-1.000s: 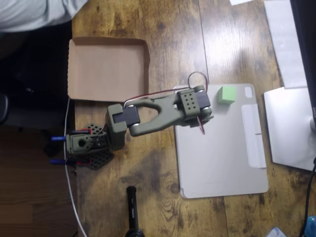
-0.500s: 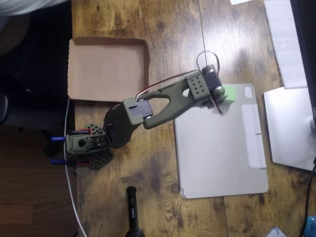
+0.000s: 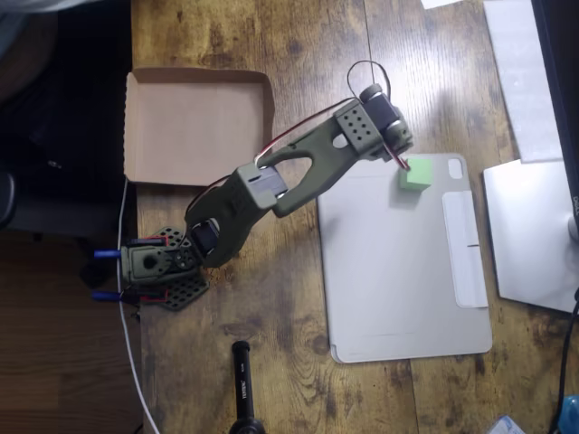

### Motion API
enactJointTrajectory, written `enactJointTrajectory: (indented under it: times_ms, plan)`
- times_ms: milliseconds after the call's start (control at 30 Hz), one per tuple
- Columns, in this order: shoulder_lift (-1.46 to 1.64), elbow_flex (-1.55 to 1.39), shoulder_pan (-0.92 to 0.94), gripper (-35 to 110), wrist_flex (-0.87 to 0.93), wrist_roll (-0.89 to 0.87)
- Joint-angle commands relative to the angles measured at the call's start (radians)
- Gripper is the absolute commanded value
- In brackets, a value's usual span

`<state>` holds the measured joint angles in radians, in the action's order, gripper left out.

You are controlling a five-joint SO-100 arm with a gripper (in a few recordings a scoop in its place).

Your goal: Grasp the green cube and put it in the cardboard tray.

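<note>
Overhead view. My olive-green arm reaches from its black base at the lower left diagonally up and to the right across the dark wooden table. My claw hangs under the wrist housing, at the upper left corner of the small light mint-green cube. The wrist block and a red wire cover the fingers, so I cannot tell whether they are spread, pressed together, or touching the cube.

The cube sits on the flat grey tablet cover, close to its top edge and toward its right side. It looks flat on the cover, faces square, with a short shadow at its left side.

The shallow square brown cardboard tray lies at the upper left of the table, well apart from the cube, with its low rims turned up and nothing inside. My forearm runs between the tray's lower right corner and the cover's upper left corner.

A black cylindrical object lies at the bottom edge. White sheets lie at the right edge.
</note>
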<state>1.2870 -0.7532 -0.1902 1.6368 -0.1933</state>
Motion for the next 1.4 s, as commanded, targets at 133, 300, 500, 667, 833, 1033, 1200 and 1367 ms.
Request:
enactJointTrajectory:
  times_ms: [133, 300, 500, 667, 833, 1033, 1200, 1367]
  plan:
    - [0.014, -0.035, 0.075, 12, -0.063, 0.011]
    - [0.003, 0.043, 0.075, 15, -0.028, 0.206]
    - [0.009, 0.052, 0.091, 18, -0.017, 0.212]
    - [-0.012, 0.032, 0.075, 27, -0.011, 0.173]
    - [-0.078, 0.084, 0.015, 31, -0.035, 0.192]
    - [-0.170, 0.118, -0.009, 33, -0.104, 0.190]
    - [-0.255, 0.222, -0.003, 36, -0.127, 0.244]
    - [-0.322, 0.351, 0.029, 38, -0.124, 0.288]
